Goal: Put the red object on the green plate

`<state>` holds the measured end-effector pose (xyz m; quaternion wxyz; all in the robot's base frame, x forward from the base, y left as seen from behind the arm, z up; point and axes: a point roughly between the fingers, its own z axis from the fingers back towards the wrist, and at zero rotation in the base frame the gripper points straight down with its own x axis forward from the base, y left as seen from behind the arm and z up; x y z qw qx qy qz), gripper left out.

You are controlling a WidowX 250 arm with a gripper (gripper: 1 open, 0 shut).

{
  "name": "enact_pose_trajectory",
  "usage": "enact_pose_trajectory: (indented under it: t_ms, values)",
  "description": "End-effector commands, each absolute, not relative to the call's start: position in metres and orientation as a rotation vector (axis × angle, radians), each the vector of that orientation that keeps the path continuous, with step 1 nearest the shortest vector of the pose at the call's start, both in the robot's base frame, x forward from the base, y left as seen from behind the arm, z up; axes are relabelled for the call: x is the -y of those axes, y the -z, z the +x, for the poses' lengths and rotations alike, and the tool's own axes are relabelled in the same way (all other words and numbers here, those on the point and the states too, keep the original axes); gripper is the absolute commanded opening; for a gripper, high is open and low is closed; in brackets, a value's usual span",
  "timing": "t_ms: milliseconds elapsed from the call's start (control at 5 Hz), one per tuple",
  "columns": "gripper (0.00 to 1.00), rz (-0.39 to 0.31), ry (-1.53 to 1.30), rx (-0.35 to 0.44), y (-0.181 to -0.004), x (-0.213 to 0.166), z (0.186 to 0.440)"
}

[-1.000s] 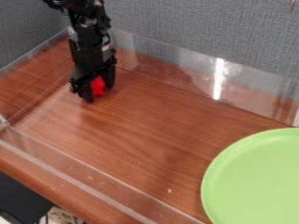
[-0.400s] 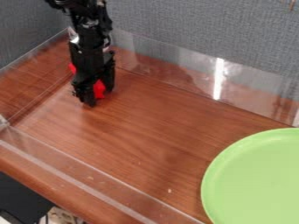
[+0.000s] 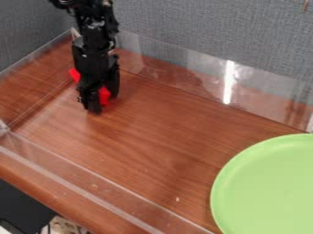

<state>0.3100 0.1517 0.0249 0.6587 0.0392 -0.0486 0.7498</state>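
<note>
The red object [image 3: 105, 92] is a small red block on the wooden table at the back left. It shows between the dark fingers of my gripper [image 3: 97, 99], which points straight down over it. The jaws stand open on either side of the block, and the fingertips [image 3: 91, 106] are down near the table surface. Most of the block is hidden by the fingers. The green plate [image 3: 266, 187] is a large light green disc at the front right corner, partly cut off by the frame edge and far from the gripper.
Clear plastic walls [image 3: 184, 69] run around the wooden table [image 3: 134, 151], with a low front wall [image 3: 73, 187] along the near edge. A grey backdrop stands behind. Bare wood lies between the gripper and the plate.
The gripper has sunk a little lower around the red block and shifted slightly toward the front. The jaws closed somewhat, and the plate has not moved.
</note>
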Motion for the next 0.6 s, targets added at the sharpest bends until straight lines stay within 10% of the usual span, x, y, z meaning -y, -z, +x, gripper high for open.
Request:
enact_pose_trajectory:
  t_ms: [0,400]
  values:
    - [0.00,0.082,-1.838,0.190,-0.046,-0.171,0.310]
    - [0.00,0.068,-1.710,0.182,-0.062,-0.183,0.325]
